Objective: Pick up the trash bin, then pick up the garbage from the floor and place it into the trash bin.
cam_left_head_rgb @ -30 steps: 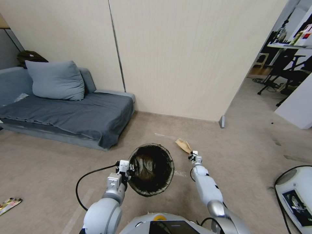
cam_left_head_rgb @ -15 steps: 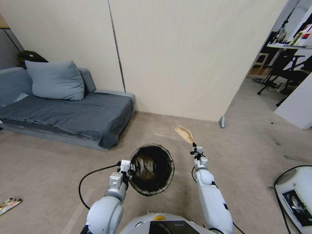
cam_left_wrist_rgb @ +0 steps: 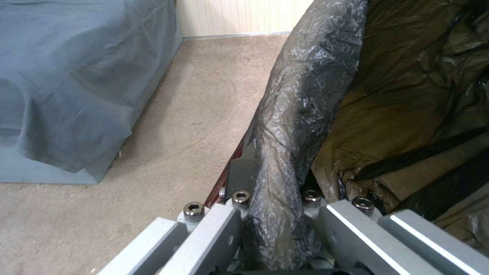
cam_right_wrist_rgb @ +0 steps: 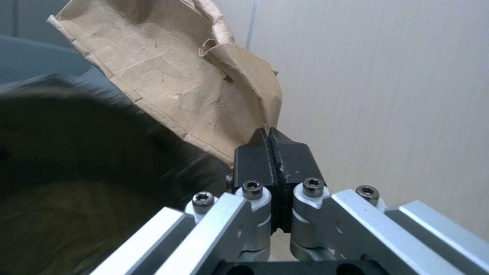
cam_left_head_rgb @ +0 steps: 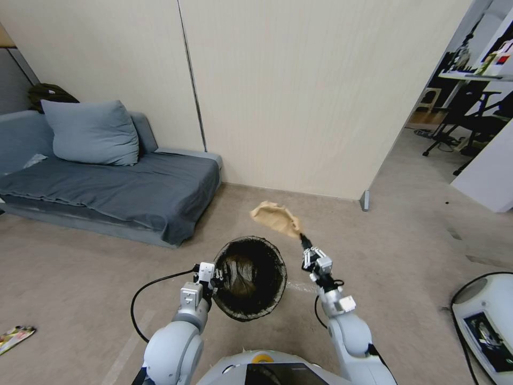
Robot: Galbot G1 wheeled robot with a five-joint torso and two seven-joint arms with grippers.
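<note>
Left gripper (cam_left_head_rgb: 215,278) clamps the bin (cam_left_head_rgb: 249,278) by its left rim, fingers either side of the bag-wrapped edge (left wrist view: rim (cam_left_wrist_rgb: 300,114) runs straight between the fingers (cam_left_wrist_rgb: 239,179)). Bin is off the floor, in front of the robot, mouth tilted toward the camera, dark bag (cam_left_wrist_rgb: 407,114) lining inside.

Right gripper (cam_left_head_rgb: 305,247) is pinched shut on a corner of tan crumpled paper (cam_left_head_rgb: 276,217), the pads (cam_right_wrist_rgb: 257,156) pressed together on it. Paper (cam_right_wrist_rgb: 168,80) is in the air, just beyond the bin's far-right rim, not inside it.

Sofa (cam_left_head_rgb: 107,187) far left, wall (cam_left_head_rgb: 299,96) behind. A wrapper (cam_left_head_rgb: 15,337) lies on the floor (cam_left_head_rgb: 401,256) near left, well apart from the bin.
</note>
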